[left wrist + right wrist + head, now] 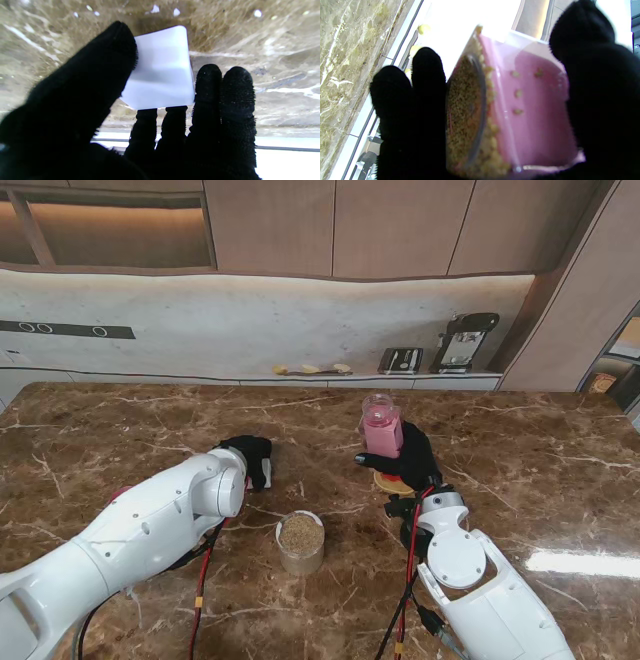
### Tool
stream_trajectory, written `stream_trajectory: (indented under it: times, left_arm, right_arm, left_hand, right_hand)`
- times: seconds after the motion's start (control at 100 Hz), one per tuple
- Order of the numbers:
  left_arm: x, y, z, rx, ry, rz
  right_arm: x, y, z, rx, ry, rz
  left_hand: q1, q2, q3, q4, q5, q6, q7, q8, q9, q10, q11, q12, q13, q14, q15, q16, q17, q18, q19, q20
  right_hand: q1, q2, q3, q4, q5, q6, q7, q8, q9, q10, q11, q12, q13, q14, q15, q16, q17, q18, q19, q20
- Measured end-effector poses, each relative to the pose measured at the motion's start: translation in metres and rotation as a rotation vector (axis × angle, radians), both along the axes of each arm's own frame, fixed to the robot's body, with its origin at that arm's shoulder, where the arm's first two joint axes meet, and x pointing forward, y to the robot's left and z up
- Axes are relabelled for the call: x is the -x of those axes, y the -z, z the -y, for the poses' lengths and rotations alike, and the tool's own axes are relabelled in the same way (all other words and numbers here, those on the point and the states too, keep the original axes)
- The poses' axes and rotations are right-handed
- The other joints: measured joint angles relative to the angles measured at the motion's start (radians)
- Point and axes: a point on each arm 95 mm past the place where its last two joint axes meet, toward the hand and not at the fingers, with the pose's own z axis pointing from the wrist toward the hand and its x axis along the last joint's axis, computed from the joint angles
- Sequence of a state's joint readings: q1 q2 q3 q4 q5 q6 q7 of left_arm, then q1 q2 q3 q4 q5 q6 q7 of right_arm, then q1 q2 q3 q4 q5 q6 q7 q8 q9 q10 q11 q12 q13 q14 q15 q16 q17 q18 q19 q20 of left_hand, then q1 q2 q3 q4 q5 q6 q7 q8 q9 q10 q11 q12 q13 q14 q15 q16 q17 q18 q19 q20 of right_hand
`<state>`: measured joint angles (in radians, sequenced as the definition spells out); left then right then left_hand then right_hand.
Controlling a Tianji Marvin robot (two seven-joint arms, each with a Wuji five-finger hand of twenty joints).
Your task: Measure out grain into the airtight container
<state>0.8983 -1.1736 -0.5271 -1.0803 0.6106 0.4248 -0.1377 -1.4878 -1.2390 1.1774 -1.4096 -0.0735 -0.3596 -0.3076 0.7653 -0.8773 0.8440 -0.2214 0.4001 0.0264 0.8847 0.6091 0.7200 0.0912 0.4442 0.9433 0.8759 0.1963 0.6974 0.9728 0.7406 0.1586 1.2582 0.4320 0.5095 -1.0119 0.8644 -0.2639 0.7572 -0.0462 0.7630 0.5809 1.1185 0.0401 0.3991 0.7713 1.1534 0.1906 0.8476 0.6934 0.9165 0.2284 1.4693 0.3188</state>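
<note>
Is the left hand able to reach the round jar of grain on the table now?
Probably not yet. The left hand is shut on a white square piece. The grain jar stands near it with bare table between, so only the full hand stands in the way.

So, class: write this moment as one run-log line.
left hand: shut on white cup | right hand: shut on pink container holding grain | round grain cup: standing, untouched, nearer to me

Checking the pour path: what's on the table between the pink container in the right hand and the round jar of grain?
Only bare marble table lies between the pink container and the jar of grain, as the stand view shows.
</note>
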Motion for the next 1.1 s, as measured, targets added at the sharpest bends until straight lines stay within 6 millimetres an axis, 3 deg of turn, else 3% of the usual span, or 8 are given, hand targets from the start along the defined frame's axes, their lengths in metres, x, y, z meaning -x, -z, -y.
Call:
stream_trajectory:
  times: [0.06, 0.31, 0.48, 0.87, 1.1]
  left_arm:
    - [0.0, -0.004, -0.002, 0.007, 0.003, 0.014]
    - [0.001, -0.038, -0.003, 0.056, 0.02, 0.059]
    - [0.004, -0.079, 0.003, 0.12, 0.052, 0.067]
    - [0.017, -0.18, 0.039, 0.272, 0.111, -0.01]
    - [0.019, -0.216, 0.051, 0.34, 0.141, -0.009]
  right_arm:
    - [0.0, 0.0, 0.0, -0.001, 0.0, 0.001]
    - [0.0, 0.0, 0.0, 0.0, 0.0, 0.002]
    - [-0.002, 0.001, 0.0, 0.005, 0.0, -0.002]
    - [-0.002, 0.001, -0.003, 0.022, -0.01, 0.001]
    - [-0.004, 0.005, -0.008, 0.046, -0.056, -0.027]
  left_hand:
    - [0.0, 0.0, 0.0, -0.012, 0.008, 0.0, -0.003, -0.008, 0.017, -0.002, -0.023, -0.003, 0.0, 0.002, 0.0, 0.0, 0.0, 0.002, 0.0, 0.0]
    - [0.0, 0.0, 0.0, -0.012, 0.015, 0.0, -0.005, -0.032, 0.027, -0.002, -0.04, -0.003, 0.0, 0.003, 0.0, 0.0, -0.001, 0.004, 0.0, 0.0]
    - [0.013, 0.0, 0.0, -0.012, 0.015, 0.0, -0.006, -0.034, 0.027, -0.003, -0.056, -0.003, 0.0, 0.007, 0.0, 0.0, -0.015, 0.011, 0.0, 0.0]
    - [0.042, 0.0, -0.002, -0.013, 0.015, 0.0, -0.017, -0.044, 0.027, -0.003, -0.091, -0.003, 0.0, 0.026, -0.014, 0.014, -0.039, 0.032, 0.0, 0.0]
    - [0.06, 0.0, -0.009, -0.013, 0.02, 0.001, -0.03, -0.044, 0.027, -0.003, -0.105, -0.002, 0.0, 0.03, -0.03, 0.025, -0.049, 0.037, 0.0, 0.016]
  right_hand:
    - [0.0, 0.0, 0.0, 0.0, 0.0, 0.0, 0.0, 0.0, 0.0, 0.0, 0.0, 0.0, 0.0, 0.0, 0.0, 0.0, 0.0, 0.0, 0.0, 0.0]
    - [0.0, 0.0, 0.0, 0.0, 0.0, 0.0, 0.0, 0.0, 0.0, 0.0, 0.0, 0.0, 0.0, 0.0, 0.0, 0.0, 0.0, 0.0, 0.0, 0.0]
    - [0.0, 0.0, 0.0, 0.0, 0.0, 0.0, 0.0, 0.0, 0.0, 0.0, 0.0, 0.0, 0.0, 0.0, 0.0, 0.0, 0.0, 0.0, 0.0, 0.0]
    - [0.0, 0.0, 0.0, 0.0, 0.0, 0.0, 0.0, 0.0, 0.0, 0.0, 0.0, 0.0, 0.0, 0.0, 0.0, 0.0, -0.001, 0.0, 0.0, 0.0]
    - [0.0, 0.0, 0.0, 0.0, 0.0, 0.0, 0.0, 0.0, 0.0, 0.0, 0.0, 0.0, 0.0, 0.0, 0.0, 0.0, -0.001, 0.0, 0.0, 0.0]
